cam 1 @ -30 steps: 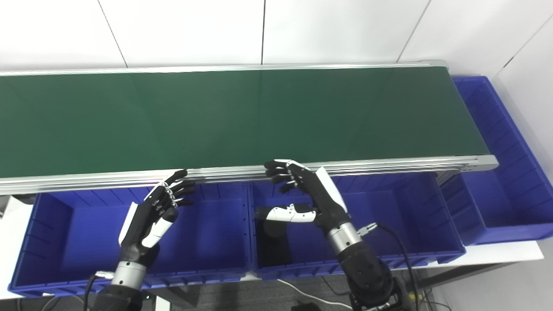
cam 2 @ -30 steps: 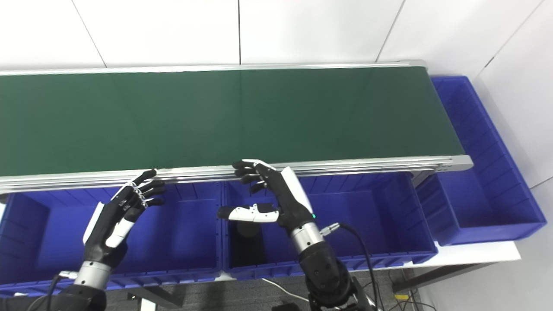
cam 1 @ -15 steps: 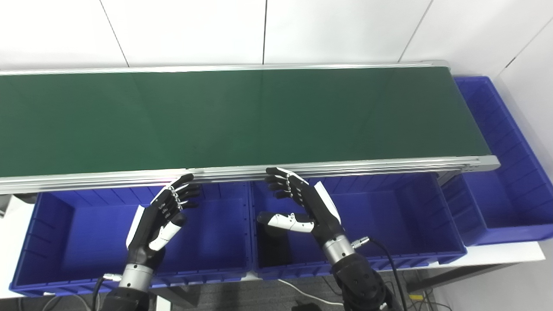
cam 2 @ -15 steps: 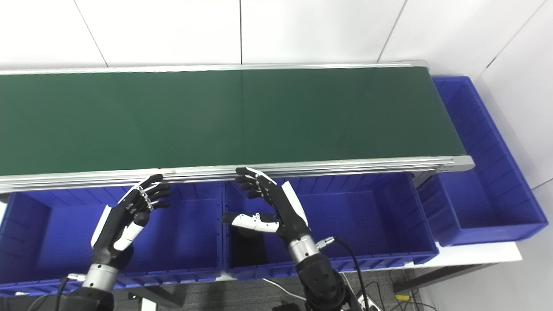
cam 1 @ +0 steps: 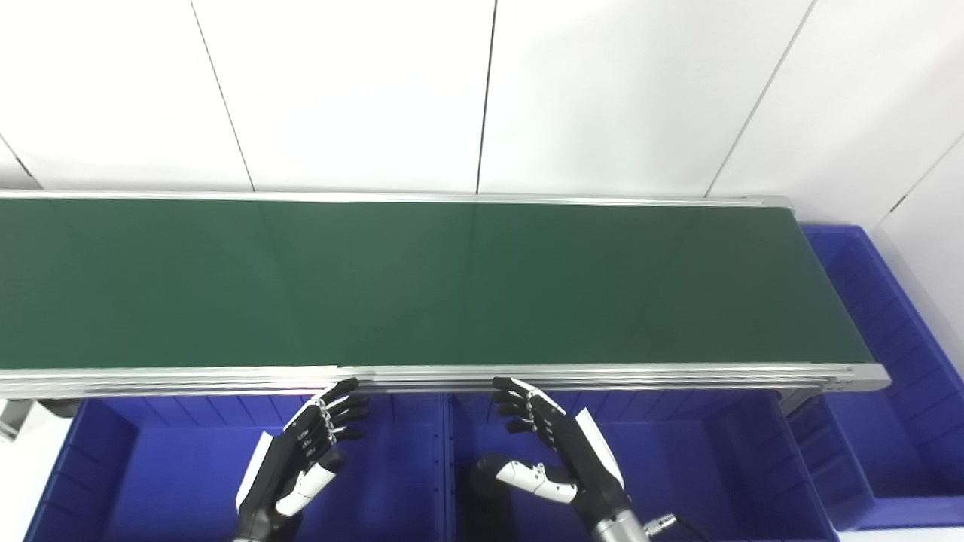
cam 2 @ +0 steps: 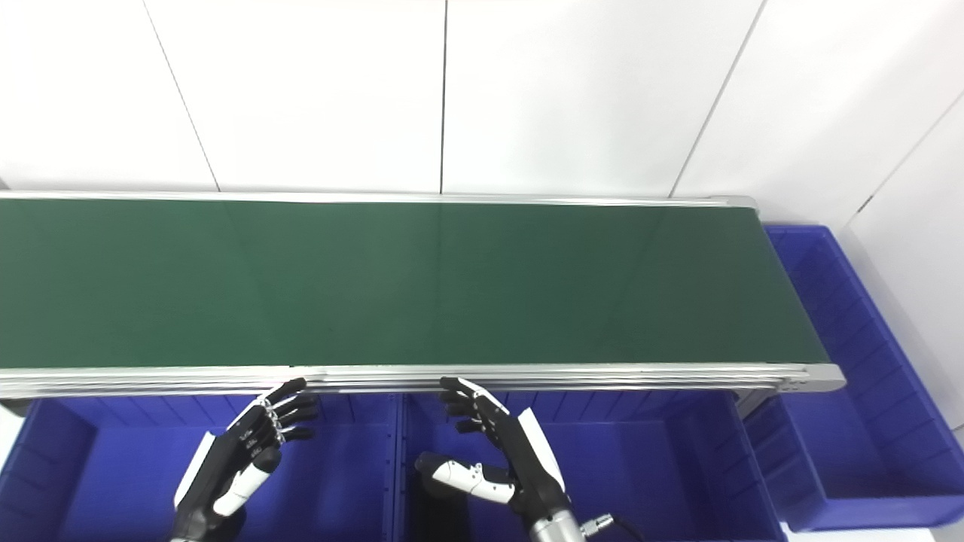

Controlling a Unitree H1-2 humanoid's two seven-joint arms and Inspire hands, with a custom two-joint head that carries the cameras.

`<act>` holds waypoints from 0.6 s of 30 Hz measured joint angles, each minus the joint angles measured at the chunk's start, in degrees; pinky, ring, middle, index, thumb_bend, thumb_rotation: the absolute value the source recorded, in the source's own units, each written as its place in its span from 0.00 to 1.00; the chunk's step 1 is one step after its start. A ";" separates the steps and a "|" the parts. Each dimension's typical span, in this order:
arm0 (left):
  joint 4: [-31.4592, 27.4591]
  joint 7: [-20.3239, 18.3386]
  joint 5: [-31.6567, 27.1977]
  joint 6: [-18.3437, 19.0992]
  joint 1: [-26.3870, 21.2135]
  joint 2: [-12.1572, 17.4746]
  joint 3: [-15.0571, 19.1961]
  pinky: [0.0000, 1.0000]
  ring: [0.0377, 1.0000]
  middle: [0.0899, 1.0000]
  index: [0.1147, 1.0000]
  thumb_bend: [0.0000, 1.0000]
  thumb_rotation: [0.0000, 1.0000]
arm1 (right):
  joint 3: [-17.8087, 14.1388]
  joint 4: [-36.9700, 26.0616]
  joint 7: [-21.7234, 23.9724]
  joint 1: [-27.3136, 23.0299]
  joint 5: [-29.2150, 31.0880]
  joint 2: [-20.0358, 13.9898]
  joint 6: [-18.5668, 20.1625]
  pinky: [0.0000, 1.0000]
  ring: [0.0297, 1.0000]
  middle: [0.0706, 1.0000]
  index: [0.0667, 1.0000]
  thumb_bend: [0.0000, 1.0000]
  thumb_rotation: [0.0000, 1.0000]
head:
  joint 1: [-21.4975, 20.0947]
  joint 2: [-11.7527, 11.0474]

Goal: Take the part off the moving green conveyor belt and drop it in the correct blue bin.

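The green conveyor belt (cam 1: 422, 286) runs across the picture and carries no part. My left hand (cam 1: 301, 459) hovers open over the left blue bin (cam 1: 151, 467), fingertips near the belt's front rail. My right hand (cam 1: 557, 452) is open too, thumb spread to the left, above the middle blue bin (cam 1: 693, 467). A dark part (cam 1: 482, 504) lies in the middle bin under the right thumb, cut off by the picture's bottom edge. Neither hand holds anything.
The belt's aluminium front rail (cam 1: 602, 374) runs just beyond both hands' fingertips. Another blue bin (cam 1: 896, 421) stands at the belt's right end. A white panelled wall (cam 1: 482, 90) rises behind the belt.
The camera has tilted up, so belt, bins and hands sit lower in the picture and more wall shows. Both hands stay open near the front rail.
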 measured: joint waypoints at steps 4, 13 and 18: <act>0.16 0.03 0.14 -0.21 0.01 0.00 -0.07 0.69 0.75 0.76 0.82 0.89 0.72 | -0.09 0.17 0.00 0.11 0.60 -0.05 -0.65 0.74 0.79 0.80 0.83 0.73 0.61 | 0.18 -0.18; 0.02 0.14 0.29 -0.53 0.45 0.01 -0.27 0.69 0.75 0.76 0.82 0.91 0.73 | -0.93 0.12 -0.76 0.93 0.79 0.33 -2.37 0.73 0.78 0.79 0.83 0.64 0.64 | -0.09 0.35; -0.13 0.14 0.40 -0.51 0.56 0.04 -0.40 0.69 0.76 0.77 0.82 0.91 0.73 | -1.13 0.12 -1.48 1.14 1.02 0.61 -2.99 0.72 0.76 0.77 0.81 0.61 0.62 | -0.44 1.23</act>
